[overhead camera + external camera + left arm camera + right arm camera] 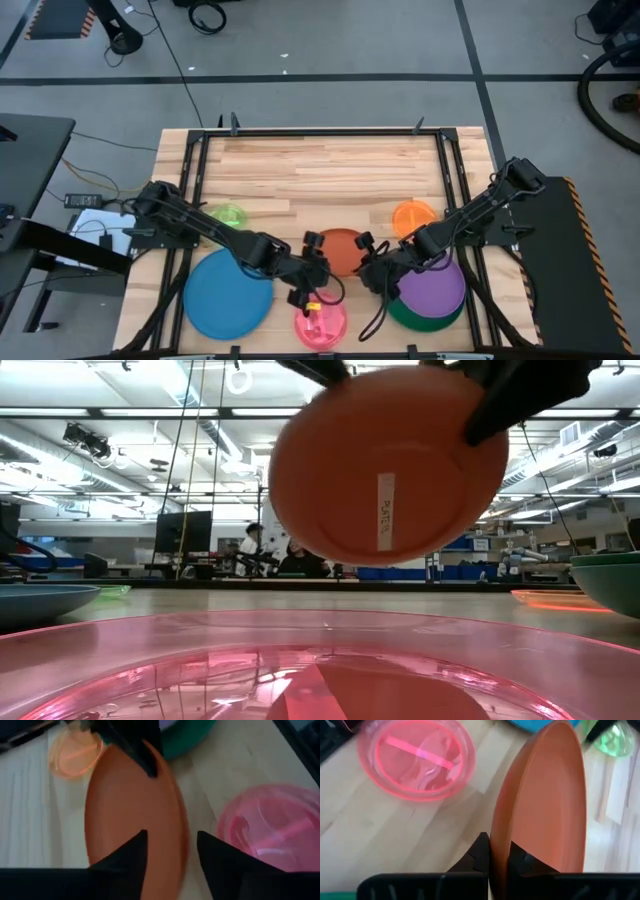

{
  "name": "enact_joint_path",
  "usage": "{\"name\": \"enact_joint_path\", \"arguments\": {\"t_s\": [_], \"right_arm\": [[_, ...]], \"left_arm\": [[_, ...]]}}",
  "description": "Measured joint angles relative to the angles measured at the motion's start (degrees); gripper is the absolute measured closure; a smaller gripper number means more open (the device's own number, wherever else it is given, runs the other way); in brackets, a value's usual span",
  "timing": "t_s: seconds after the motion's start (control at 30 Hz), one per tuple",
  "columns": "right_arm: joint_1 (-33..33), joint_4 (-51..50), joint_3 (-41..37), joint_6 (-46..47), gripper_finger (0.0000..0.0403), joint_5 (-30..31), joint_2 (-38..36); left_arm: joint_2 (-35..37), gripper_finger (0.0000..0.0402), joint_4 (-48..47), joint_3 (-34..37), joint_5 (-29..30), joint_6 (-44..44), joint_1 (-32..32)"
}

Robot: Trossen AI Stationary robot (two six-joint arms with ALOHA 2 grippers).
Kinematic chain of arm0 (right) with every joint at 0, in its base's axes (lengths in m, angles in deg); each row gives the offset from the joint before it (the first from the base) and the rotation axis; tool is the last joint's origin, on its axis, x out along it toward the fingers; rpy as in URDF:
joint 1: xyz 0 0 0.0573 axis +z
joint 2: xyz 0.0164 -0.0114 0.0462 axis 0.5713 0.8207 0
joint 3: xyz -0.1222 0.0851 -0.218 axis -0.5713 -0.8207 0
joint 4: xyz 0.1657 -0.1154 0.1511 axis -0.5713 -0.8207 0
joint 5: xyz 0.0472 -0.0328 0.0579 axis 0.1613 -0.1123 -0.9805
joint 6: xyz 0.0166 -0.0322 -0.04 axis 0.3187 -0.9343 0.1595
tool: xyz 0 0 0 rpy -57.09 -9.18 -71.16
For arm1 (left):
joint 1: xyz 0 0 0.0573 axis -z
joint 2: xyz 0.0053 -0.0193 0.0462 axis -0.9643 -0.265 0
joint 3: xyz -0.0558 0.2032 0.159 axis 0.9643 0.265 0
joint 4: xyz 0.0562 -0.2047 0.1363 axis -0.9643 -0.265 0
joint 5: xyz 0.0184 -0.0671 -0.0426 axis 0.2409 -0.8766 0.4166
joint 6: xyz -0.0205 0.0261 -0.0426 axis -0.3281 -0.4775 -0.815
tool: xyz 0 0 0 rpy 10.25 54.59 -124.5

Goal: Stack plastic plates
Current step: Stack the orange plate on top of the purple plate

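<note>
Red-orange plate (340, 250) is off the desk (320, 165), tipped up on edge between the two arms, above the near-middle of the desk. In the low view its underside faces the camera, with a white label strip visible. Its flat face runs roughly from one arm to the other, so each arm meets it rim-on.

Right pincer (499, 854) is clamped narrow on the plate's rim; the right wrist view shows the rim wedged between both fingers. Left pincer (172, 851) stands wide, fingers spread either side of the opposite rim and not pinching it. Judgement: this is a handover, and the right arm now carries the plate alone.

Around it:
- pink plate (321, 324) at the near edge, directly below the left pincer
- blue plate (228, 292) toward the near-left corner
- lime plate (229, 214) near the left edge
- orange plate (414, 216) right of centre
- purple plate (434, 288) sitting on a dark green plate (425, 320), near-right corner, under the right arm

Key relation for the coming move: the purple-on-green stack lies on the right arm's own side, just beside its pincer, so the right arm is the nearer one. Judgement: the plate must be rotated from on-edge to flat before it can be set on a stack. Risk: a rim-only grip may let it swing.
</note>
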Motion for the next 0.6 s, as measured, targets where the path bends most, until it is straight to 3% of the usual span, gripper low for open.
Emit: {"name": "enact_joint_path", "arguments": {"t_s": [0.13, 0.27, 0.43, 0.6], "right_arm": [[2.35, -9.94, 4.15, 7.12, 0.0383, 0.5, -0.38], [6.84, -29.54, 13.67, 20.73, 0.0383, 0.29, -0.42], [14.46, -49.99, 24.86, 39.58, 0.0383, 0.45, -0.61], [23.56, -54.3, 26.62, 48.25, 0.0383, 0.33, -0.45]], "left_arm": [[3.53, 0.0198, -10.77, -0.81, 0.78, -7.38, 0.58], [6.44, 0.0202, -16.07, 1.05, 6.61, -14.91, 2.07], [7.34, 0.0213, -15.22, 5.4, 14.58, -19.42, 3.44], [7.34, 0.0214, -8.16, 11.66, 18.41, -22.38, 2.7]]}}
